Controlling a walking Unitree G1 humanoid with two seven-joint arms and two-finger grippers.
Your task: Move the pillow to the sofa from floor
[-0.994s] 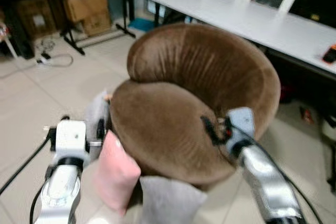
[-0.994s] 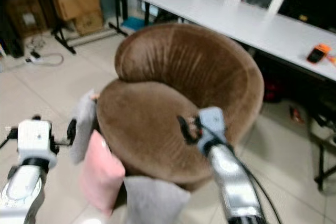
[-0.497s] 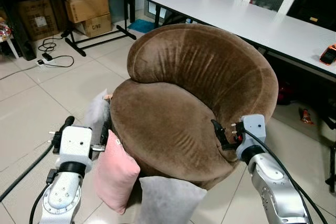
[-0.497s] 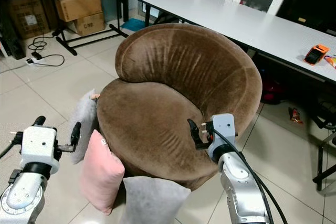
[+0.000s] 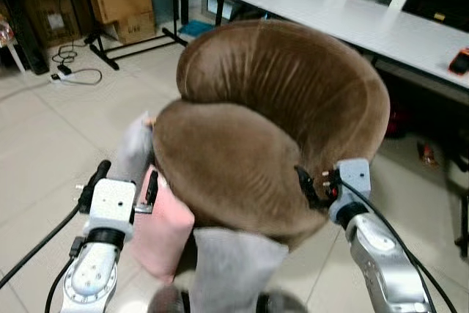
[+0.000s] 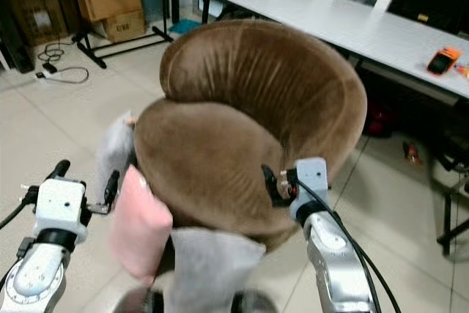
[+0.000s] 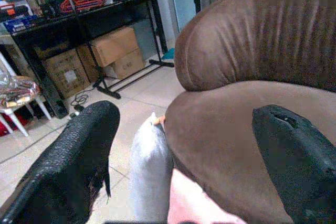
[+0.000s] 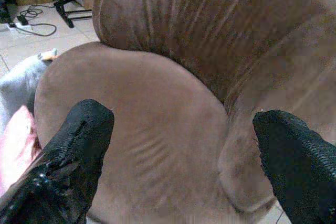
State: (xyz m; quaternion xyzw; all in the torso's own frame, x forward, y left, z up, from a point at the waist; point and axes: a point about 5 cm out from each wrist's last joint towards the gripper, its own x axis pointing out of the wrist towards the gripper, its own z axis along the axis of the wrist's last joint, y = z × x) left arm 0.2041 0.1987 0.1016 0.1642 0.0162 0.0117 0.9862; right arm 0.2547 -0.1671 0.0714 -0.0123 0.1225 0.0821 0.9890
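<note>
nearest the robot, a grey pillow [image 5: 233,265] leans on the floor against the front of the round brown sofa [image 5: 275,133]. just to its left a pink pillow [image 5: 165,226] stands on edge on the tiled floor [image 5: 44,144], its long axis running up and slightly tilted, its upper end resting on the sofa's side. behind the pink one a second grey pillow [image 5: 134,148] also stands upright against the sofa.

the left gripper [image 5: 123,182] hovers beside the pink pillow's upper end, fingers spread wide and holding nothing. the right gripper [image 5: 308,185] sits at the sofa seat's front right rim, fingers wide apart and empty.

the seat cushion lies bare, ringed by a high curved backrest. open tiled floor spreads to the left, with a cable [image 5: 69,75] and cardboard boxes [image 5: 121,6] farther off. a long white bench [image 5: 352,23] runs behind the sofa, an orange device [image 6: 443,60] on it.
</note>
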